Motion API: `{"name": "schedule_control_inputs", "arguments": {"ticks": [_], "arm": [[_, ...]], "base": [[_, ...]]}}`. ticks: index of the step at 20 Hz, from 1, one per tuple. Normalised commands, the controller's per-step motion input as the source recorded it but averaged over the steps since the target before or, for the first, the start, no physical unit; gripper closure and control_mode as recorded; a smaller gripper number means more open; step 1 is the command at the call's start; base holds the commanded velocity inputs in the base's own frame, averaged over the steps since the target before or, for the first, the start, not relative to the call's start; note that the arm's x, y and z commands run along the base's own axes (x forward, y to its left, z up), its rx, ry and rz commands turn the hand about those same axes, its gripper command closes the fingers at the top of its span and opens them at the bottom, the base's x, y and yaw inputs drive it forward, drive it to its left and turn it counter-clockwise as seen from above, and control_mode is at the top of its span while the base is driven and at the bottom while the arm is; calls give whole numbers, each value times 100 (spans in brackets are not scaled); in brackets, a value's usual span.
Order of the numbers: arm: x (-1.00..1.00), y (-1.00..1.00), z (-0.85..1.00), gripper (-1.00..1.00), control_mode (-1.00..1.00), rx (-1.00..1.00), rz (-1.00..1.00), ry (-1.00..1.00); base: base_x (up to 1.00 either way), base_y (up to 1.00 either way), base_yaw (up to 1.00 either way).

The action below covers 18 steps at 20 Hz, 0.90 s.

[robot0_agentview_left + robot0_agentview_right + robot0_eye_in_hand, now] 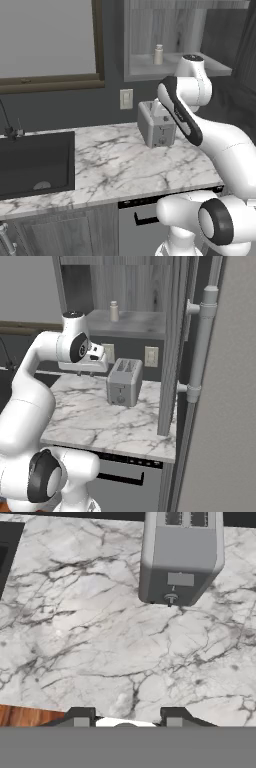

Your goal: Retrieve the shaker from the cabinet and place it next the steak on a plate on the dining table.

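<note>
Shaker (114,311) stands upright on the cabinet (131,322) shelf, upper middle, above the open, empty claw (86,374).

I see the shaker (158,54), a small cream bottle with a narrower capped top, standing upright on the light shelf board of the cabinet (175,65). The cabinet is open, its pale grey wood-grain interior showing behind the shaker.
</note>
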Motion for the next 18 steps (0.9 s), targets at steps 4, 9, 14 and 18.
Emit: {"name": "schedule_control_inputs", "arguments": {"ticks": [4,9,14,18], "arm": [[0,0,0,-100,-100,0,0,-1],[-8,-3,3,-100,-100,0,0,-14],[-21,-14,17,-100,-100,0,0,-24],[-13,-18,31,-100,-100,0,0,-24]], "base": [[0,0,0],[0,0,0],[0,0,0],[0,0,0]]}}
